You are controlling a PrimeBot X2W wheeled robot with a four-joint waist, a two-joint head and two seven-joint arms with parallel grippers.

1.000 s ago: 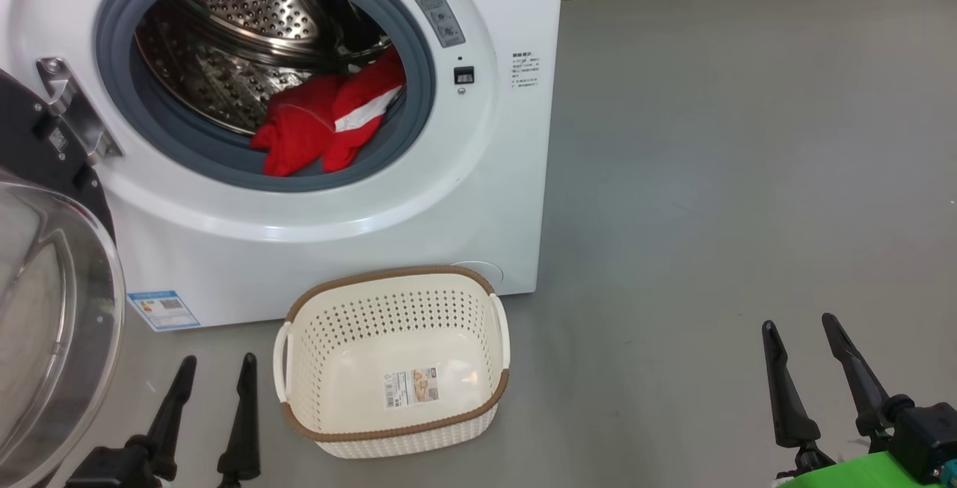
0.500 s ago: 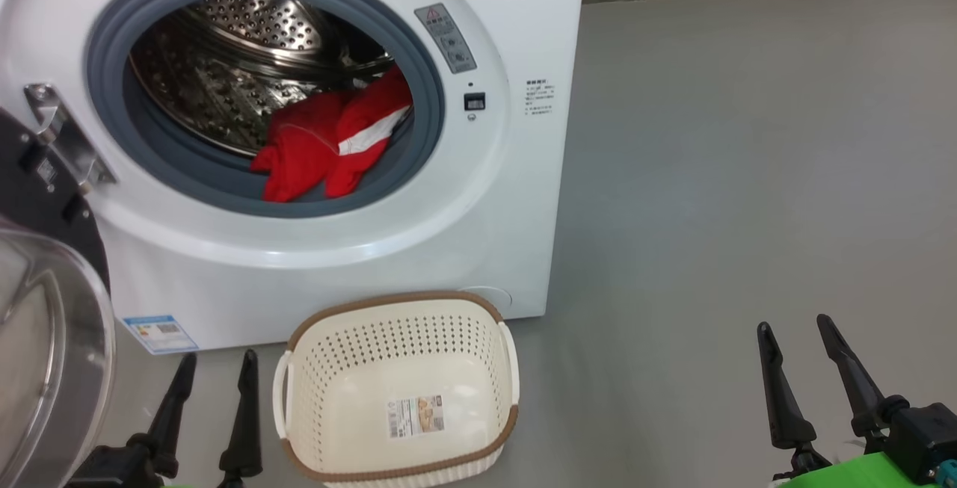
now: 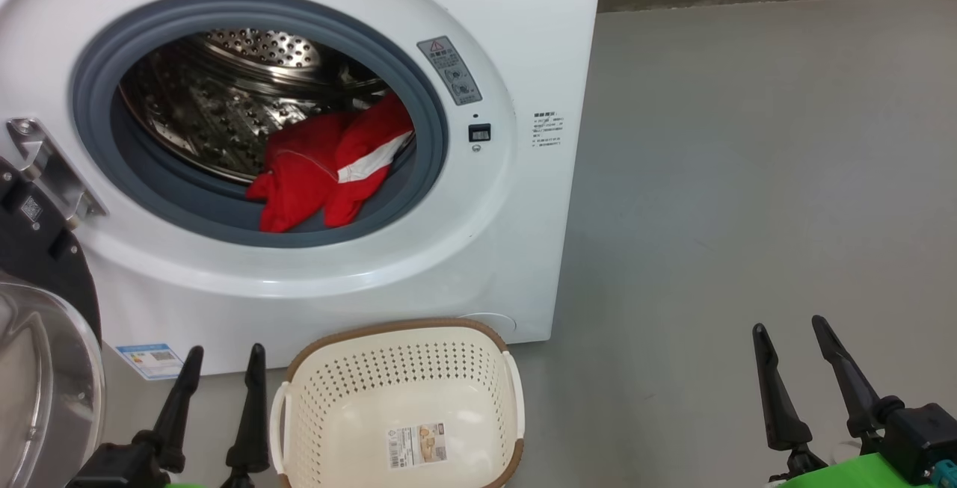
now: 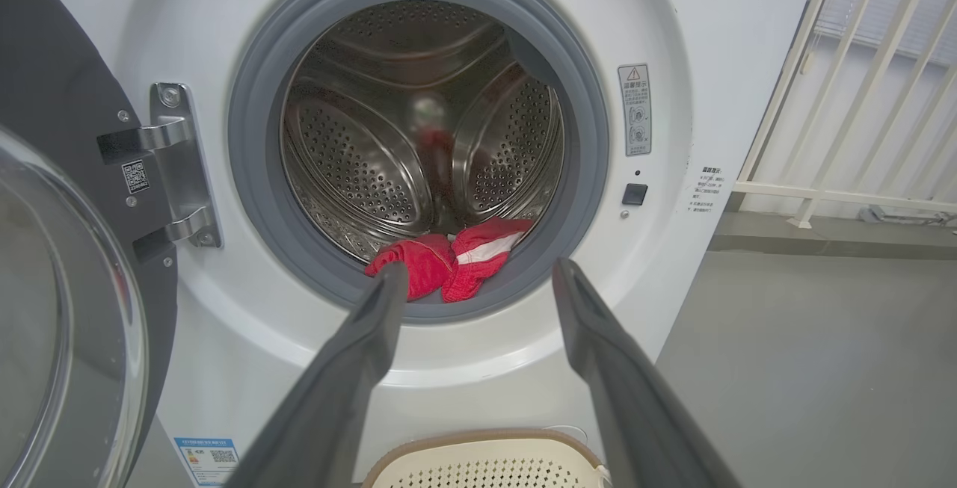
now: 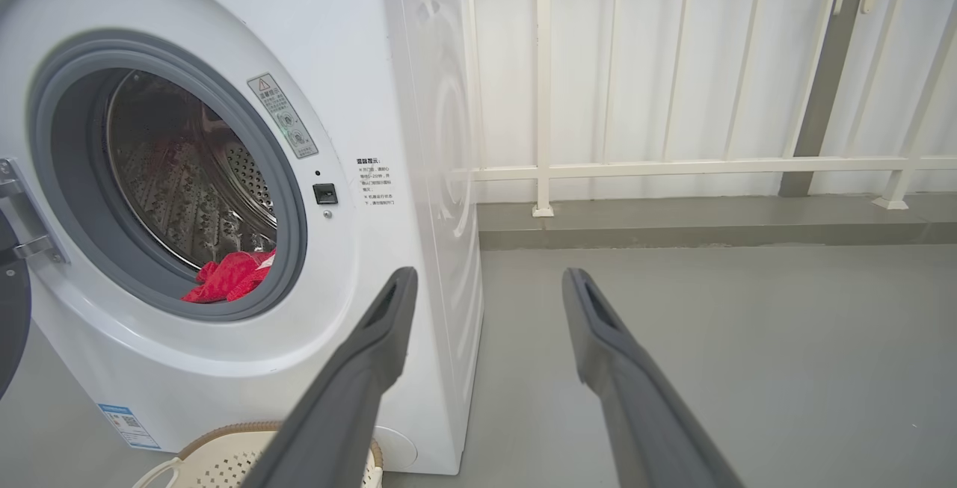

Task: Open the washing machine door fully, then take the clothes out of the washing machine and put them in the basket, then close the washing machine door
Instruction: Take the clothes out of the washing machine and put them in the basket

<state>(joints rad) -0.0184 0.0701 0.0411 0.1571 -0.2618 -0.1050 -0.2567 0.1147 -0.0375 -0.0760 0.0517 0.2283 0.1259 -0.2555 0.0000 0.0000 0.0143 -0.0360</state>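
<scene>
A smooth grey floor [image 3: 748, 174] runs to a low grey kerb [image 5: 673, 223], where a white barred railing [image 5: 673, 167] stands before a white wall [image 5: 613, 62].

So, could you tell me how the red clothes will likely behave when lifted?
Probably floppy: the clothes lie crumpled over the grey gasket. Likely light, being small against the basket. They may drape and drag on that gasket.
</scene>
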